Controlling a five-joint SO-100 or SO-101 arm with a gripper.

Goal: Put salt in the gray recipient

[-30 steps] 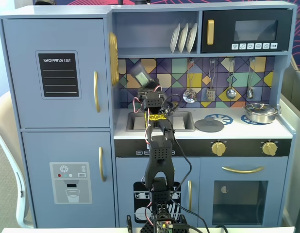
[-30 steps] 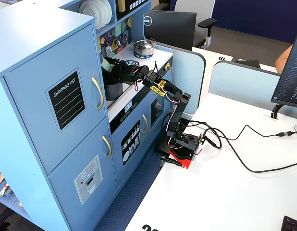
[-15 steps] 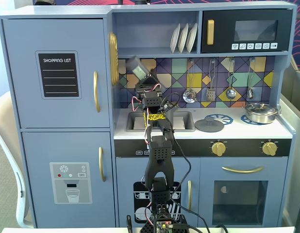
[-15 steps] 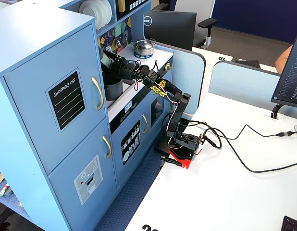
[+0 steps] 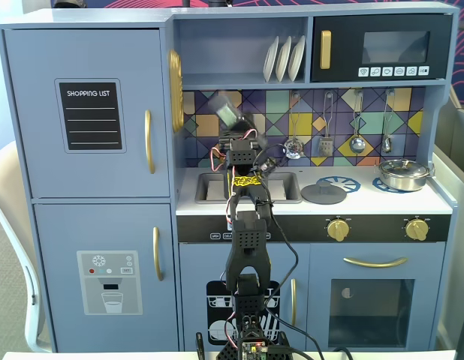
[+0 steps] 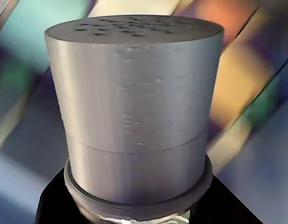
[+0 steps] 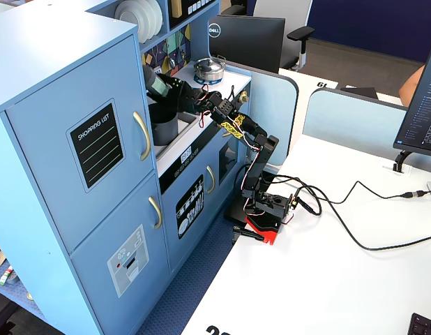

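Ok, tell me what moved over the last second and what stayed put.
The gripper kept hold of the salt and swung it: up and left, then right in a fixed view, ending tilted over the gray recipient. The round lid and silver pan stayed put.

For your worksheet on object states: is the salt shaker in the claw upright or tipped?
Tipped. In a fixed view the salt shaker leans up and to the left, cap end highest, held by the claw above the sink area.

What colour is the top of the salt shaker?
Gray. The salt shaker's cap is plain matte gray with little holes on top, clearest in the wrist view.
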